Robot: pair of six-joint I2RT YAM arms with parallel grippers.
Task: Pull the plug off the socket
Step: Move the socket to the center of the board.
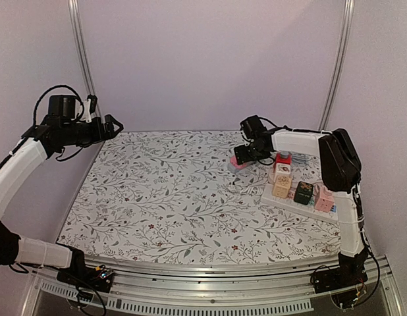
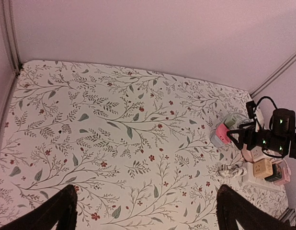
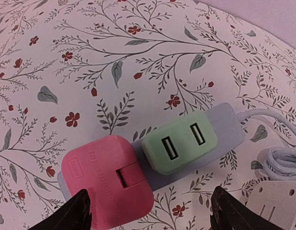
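Right wrist view: my right gripper [image 3: 150, 203], wide open and empty, is near the pink plug [image 3: 107, 175] on the grey socket strip [image 3: 224, 129] — not yet lined up, I judge, to clamp. Left gripper [image 2: 147, 189] open, empty, parked aside.

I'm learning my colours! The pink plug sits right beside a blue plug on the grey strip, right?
Not blue: it is a green plug right beside the pink plug on the grey strip. The right wrist view shows it.
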